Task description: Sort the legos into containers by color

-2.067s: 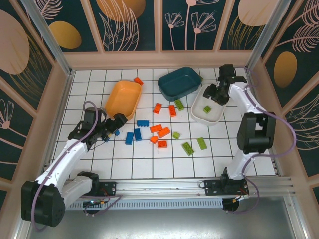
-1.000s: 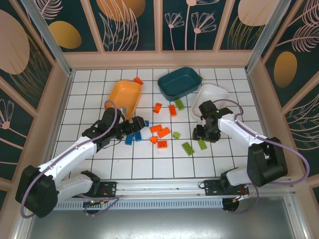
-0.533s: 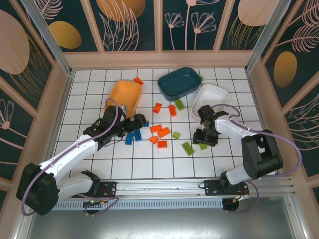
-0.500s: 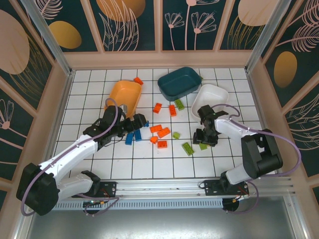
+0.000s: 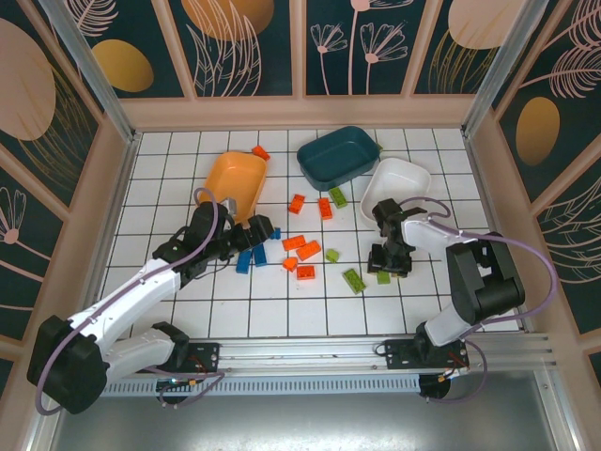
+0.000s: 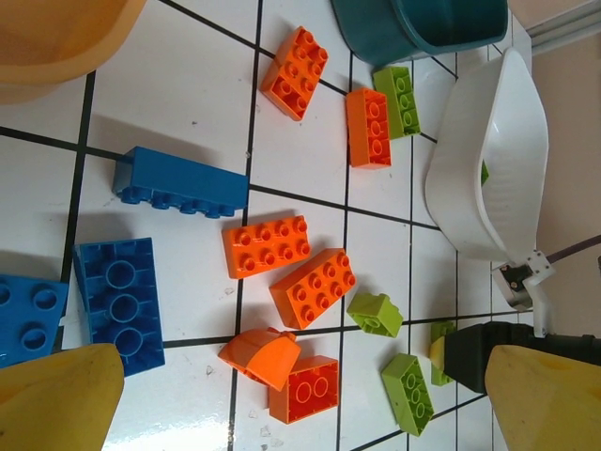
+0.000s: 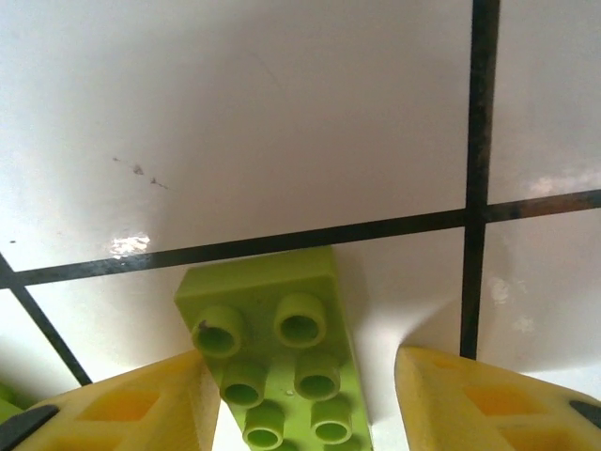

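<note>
The right gripper (image 7: 310, 399) stands narrow around a lime green lego (image 7: 272, 329), with one finger not touching it. The left gripper (image 6: 300, 399) hangs wide open near a blue lego (image 6: 119, 303)

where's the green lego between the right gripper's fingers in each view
Top external: the green lego lies right of centre, at the right gripper, nearer the arm bases than the white tray.
Left wrist: bottom right, the lego is partly hidden by the dark gripper, below the white tray.
Right wrist: bottom centre, the lego sits studs up between the yellow fingers.
Shared landmark: the white tray, in the top and left wrist views.
</note>
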{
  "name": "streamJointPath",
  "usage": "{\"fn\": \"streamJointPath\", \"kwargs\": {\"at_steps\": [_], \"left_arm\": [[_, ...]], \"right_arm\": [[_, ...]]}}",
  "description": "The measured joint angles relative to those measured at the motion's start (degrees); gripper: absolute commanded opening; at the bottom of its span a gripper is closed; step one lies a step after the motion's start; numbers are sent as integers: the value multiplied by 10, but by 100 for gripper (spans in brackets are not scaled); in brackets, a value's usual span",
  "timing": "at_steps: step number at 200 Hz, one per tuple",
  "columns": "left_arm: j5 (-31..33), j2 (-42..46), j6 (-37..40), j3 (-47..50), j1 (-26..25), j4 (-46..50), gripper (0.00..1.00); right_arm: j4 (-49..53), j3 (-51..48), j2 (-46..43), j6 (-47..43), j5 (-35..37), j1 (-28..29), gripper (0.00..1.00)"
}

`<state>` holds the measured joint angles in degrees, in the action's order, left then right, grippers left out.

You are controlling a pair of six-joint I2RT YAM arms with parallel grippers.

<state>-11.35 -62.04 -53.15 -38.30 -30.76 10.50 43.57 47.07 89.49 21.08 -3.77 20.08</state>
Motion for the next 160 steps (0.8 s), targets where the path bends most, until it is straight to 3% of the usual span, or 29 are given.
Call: {"fn": "streamJointPath", "kwargs": {"at_steps": [58, 105, 160], "left_arm": [[5, 7, -4, 9, 0, 0, 98], [10, -12, -3, 7, 0, 0, 98], [11, -50, 5, -29, 0, 1, 98]], "right_arm": [[10, 5, 2, 0, 8, -2, 31], [12, 9, -10, 2, -9, -2, 30], [43, 91, -109, 28, -74, -2, 30]]}}
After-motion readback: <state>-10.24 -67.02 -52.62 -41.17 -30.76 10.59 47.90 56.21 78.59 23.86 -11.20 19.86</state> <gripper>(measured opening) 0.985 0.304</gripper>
